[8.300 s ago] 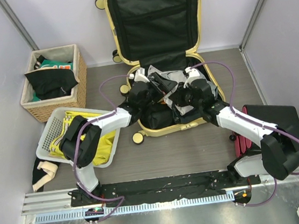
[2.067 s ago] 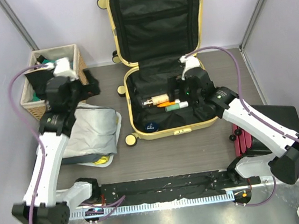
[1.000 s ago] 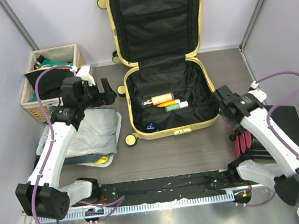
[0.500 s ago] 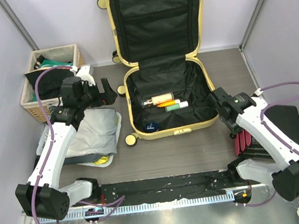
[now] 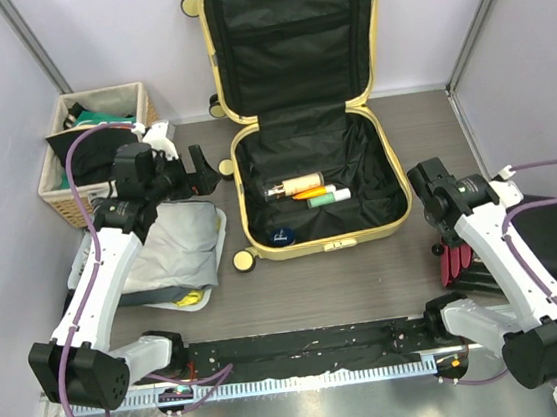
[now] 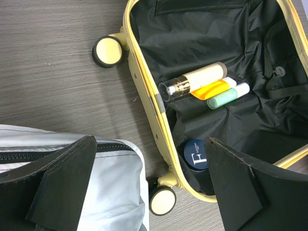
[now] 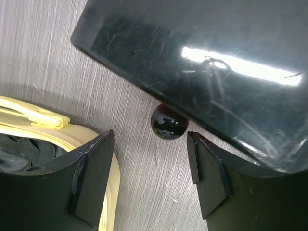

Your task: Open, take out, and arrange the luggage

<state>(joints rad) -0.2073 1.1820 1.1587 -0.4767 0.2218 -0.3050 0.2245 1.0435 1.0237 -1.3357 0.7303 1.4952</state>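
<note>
— How do we have the arms standing?

— Our left arm reaches up and forward from its base with the elbow out to the left. The left gripper [image 5: 202, 169] hangs over the table [image 5: 347, 281] between the wicker basket [image 5: 143, 123] and the luggage [image 5: 308, 246]. Its jaws stand wide apart with nothing between them. The grey bag [image 5: 167, 246] lies just below it.

— And the right?

— Our right arm bends up from its base and leans inward. The right gripper [image 7: 150, 144] hovers low over the gap between the luggage's right wall and the black case [image 5: 543, 234], near that case's small dark wheel [image 7: 168, 122]. Its jaws are partly apart and hold nothing.

— Where do we see the luggage?

— It is at the far middle of the table, open, with its lid raised at the back wall. In the lower half lie a cream bottle [image 5: 296, 185], an orange tube [image 5: 309, 193], a green tube [image 5: 330, 198] and a round dark tin [image 5: 282, 235].

— What differs from before?

— Two seconds ago we had the right gripper inside the luggage and the left one near the wicker basket. Half a second ago the right gripper was at the luggage's right rim, and now it sits further right, off the rim. The left arm matches its pose of a second ago. The four items in the luggage lie where they did.
</note>
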